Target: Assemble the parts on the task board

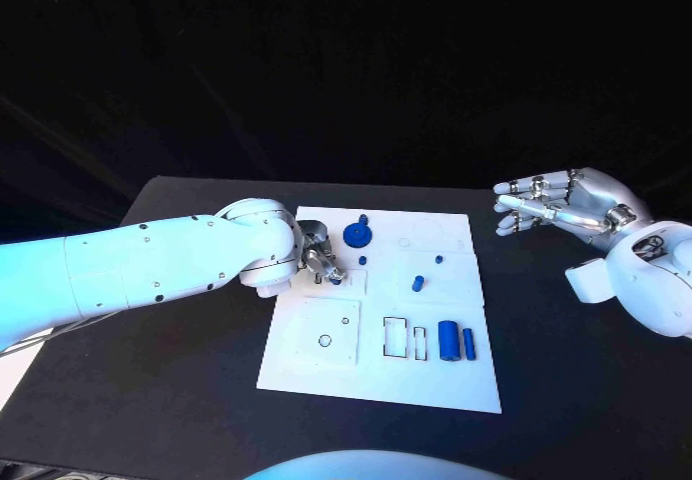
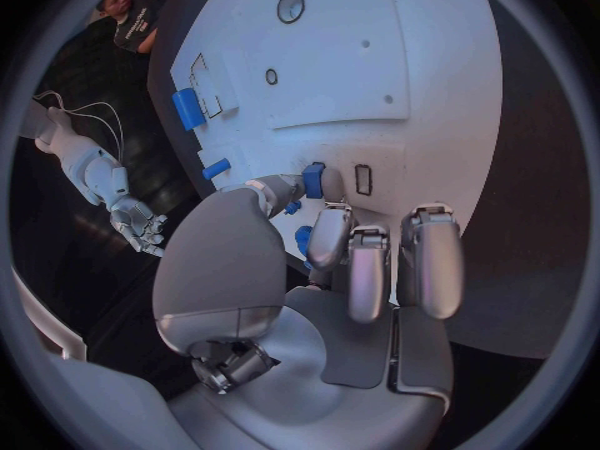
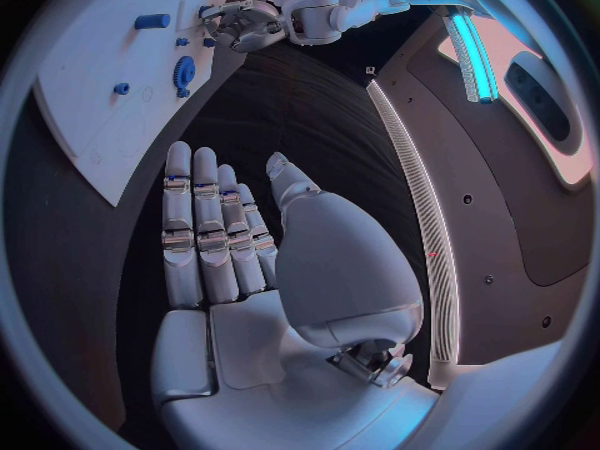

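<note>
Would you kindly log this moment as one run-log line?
left hand: pinching a small blue part over the task board | right hand: open, off the board | blue cylinder: lying on board

Dim bluish light, dark surroundings, fisheye bending in wrist views.

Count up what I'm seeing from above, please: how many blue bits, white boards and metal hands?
blue parts in plain sight: 7 (any hidden under the left hand are left out)
white task board: 1
silver hands: 2, the left hand and the right hand
Total: 10
</note>
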### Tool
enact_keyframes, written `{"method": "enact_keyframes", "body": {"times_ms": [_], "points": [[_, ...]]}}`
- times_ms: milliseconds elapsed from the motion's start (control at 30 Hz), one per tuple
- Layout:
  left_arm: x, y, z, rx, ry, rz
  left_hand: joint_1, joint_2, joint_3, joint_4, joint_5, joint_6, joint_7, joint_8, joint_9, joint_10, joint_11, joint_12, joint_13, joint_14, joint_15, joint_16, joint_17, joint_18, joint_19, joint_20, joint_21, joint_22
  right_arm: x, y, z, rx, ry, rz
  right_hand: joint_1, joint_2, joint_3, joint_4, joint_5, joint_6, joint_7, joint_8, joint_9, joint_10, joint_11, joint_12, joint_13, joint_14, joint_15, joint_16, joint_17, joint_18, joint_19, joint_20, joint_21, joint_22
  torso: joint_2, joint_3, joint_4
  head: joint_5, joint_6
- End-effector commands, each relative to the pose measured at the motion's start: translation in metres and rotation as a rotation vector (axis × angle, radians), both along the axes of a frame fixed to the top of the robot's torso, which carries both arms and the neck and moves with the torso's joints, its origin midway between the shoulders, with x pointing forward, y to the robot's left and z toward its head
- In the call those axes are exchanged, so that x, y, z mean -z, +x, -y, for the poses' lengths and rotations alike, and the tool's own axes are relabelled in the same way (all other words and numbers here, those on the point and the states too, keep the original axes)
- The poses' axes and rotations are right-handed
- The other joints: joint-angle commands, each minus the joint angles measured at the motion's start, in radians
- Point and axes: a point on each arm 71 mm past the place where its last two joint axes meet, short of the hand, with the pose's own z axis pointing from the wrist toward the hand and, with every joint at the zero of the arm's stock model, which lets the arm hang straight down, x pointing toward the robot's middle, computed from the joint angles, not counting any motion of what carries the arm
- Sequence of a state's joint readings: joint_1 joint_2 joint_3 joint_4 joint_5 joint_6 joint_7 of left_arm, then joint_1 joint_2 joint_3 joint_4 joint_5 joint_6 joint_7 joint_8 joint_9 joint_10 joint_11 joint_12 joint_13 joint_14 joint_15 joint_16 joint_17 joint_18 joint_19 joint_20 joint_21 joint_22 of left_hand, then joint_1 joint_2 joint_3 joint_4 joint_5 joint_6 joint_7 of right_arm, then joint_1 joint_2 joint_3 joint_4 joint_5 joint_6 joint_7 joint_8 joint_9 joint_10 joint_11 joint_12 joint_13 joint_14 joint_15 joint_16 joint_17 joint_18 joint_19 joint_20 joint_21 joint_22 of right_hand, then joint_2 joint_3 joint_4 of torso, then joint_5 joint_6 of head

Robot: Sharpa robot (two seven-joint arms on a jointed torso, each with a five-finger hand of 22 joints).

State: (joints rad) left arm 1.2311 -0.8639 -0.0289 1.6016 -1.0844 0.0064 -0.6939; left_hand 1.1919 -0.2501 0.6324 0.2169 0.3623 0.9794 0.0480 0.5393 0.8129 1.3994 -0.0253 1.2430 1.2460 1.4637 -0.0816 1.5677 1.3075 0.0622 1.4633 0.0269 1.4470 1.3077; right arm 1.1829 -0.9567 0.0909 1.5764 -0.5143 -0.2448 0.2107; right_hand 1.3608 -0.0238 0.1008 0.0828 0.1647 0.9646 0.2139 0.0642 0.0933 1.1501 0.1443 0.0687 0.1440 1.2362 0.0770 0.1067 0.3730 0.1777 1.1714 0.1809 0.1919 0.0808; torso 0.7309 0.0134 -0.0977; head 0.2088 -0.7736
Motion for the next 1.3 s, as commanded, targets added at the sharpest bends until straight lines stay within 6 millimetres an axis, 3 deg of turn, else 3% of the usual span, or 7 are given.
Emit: {"method": "enact_keyframes", "body": {"times_ms": [33, 267, 400, 533, 967, 1300], "points": [[0.0079, -0.0027, 0.0013, -0.005, 0.045, -0.062, 0.0, 0.014, 0.177, -0.179, 0.004, -0.008, -0.003, -0.006, -0.002, 0.003, -0.004, -0.005, -0.003, 0.107, -0.003, 0.003, 0.263, -0.016, 0.004, 0.0, 0.0, 0.072, 0.0001, -0.0007, -0.0017, -0.015, 0.002, -0.002, -0.005, 0.004, -0.006, 0.0, 0.006, -0.007, -0.001, 0.0, -0.001, -0.009, -0.002, 0.004, -0.001, 0.001, 0.005, -0.006, -0.001, 0.006, 0.003, 0.003, -0.005, -0.001, 0.0, -0.0004, -0.0004, 0.001, -0.002], [0.0087, -0.0016, 0.0036, -0.003, 0.052, -0.075, -0.023, 0.028, 0.167, -0.172, 0.002, -0.005, -0.008, -0.006, 0.0, 0.006, -0.007, -0.002, -0.001, 0.107, -0.004, 0.003, 0.263, -0.016, 0.005, 0.0, 0.0, 0.074, 0.0002, -0.0008, -0.0015, -0.016, 0.001, -0.003, -0.004, 0.004, -0.006, -0.001, 0.007, -0.007, -0.002, 0.0, -0.001, -0.009, -0.002, 0.004, -0.001, 0.001, 0.005, -0.006, -0.001, 0.006, 0.004, 0.003, -0.006, -0.001, 0.0, -0.0001, 0.0006, -0.001, -0.005], [0.009, -0.0015, 0.0052, -0.001, 0.055, -0.08, -0.065, 0.051, 0.125, -0.148, -0.002, 0.003, -0.016, -0.008, 0.0, 0.012, -0.012, 0.004, 0.004, 0.107, -0.007, 0.003, 0.263, -0.017, 0.007, -0.002, 0.002, 0.079, 0.0001, -0.001, -0.0018, -0.018, 0.001, -0.003, -0.003, 0.004, -0.006, -0.002, 0.009, -0.007, -0.002, 0.0, -0.002, -0.009, -0.002, 0.005, -0.002, 0.001, 0.005, -0.006, -0.002, 0.006, 0.004, 0.003, -0.007, -0.002, 0.0, -0.0007, 0.0012, -0.001, -0.006], [0.0092, -0.0019, 0.0063, 0.007, 0.065, -0.085, -0.087, 0.056, 0.084, -0.137, -0.002, 0.009, -0.023, -0.013, -0.002, 0.014, -0.016, 0.008, 0.008, 0.107, -0.011, 0.003, 0.263, -0.018, 0.009, -0.005, 0.002, 0.081, 0.0001, -0.0013, -0.0021, -0.02, 0.001, -0.004, -0.003, 0.004, -0.006, -0.002, 0.009, -0.007, -0.002, 0.0, -0.002, -0.009, -0.002, 0.005, -0.002, 0.001, 0.005, -0.006, -0.002, 0.006, 0.004, 0.003, -0.007, -0.002, -0.001, -0.0016, 0.0012, -0.001, -0.007], [0.0089, 0.0015, 0.0009, -0.016, 0.104, -0.064, -0.193, 0.056, -0.133, -0.032, -0.003, 0.048, -0.029, -0.031, -0.018, 0.017, -0.021, 0.018, 0.017, 0.107, -0.014, 0.003, 0.263, -0.021, 0.016, -0.01, 0.006, 0.093, -0.0001, -0.0014, -0.002, -0.017, 0.001, -0.002, -0.001, 0.004, -0.009, -0.006, 0.012, -0.009, -0.001, -0.001, -0.002, -0.012, -0.001, 0.005, -0.004, -0.001, 0.006, -0.009, -0.003, 0.006, 0.004, 0.004, -0.011, -0.004, 0.0, -0.0025, 0.0017, -0.002, -0.008], [0.0091, 0.0023, -0.0002, -0.019, 0.107, -0.062, -0.174, 0.071, -0.296, 0.017, -0.001, 0.06, -0.031, -0.04, -0.022, 0.019, -0.022, 0.025, 0.024, 0.107, -0.017, 0.003, 0.263, -0.021, 0.018, -0.011, 0.005, 0.097, 0.0, -0.0013, -0.0018, -0.016, 0.0, -0.002, 0.002, 0.004, -0.01, -0.009, 0.014, -0.011, 0.0, -0.001, -0.003, -0.015, 0.0, 0.005, -0.006, -0.003, 0.006, -0.011, -0.004, 0.006, 0.003, 0.005, -0.014, -0.006, 0.0, -0.0024, 0.0021, -0.001, -0.009]]}}
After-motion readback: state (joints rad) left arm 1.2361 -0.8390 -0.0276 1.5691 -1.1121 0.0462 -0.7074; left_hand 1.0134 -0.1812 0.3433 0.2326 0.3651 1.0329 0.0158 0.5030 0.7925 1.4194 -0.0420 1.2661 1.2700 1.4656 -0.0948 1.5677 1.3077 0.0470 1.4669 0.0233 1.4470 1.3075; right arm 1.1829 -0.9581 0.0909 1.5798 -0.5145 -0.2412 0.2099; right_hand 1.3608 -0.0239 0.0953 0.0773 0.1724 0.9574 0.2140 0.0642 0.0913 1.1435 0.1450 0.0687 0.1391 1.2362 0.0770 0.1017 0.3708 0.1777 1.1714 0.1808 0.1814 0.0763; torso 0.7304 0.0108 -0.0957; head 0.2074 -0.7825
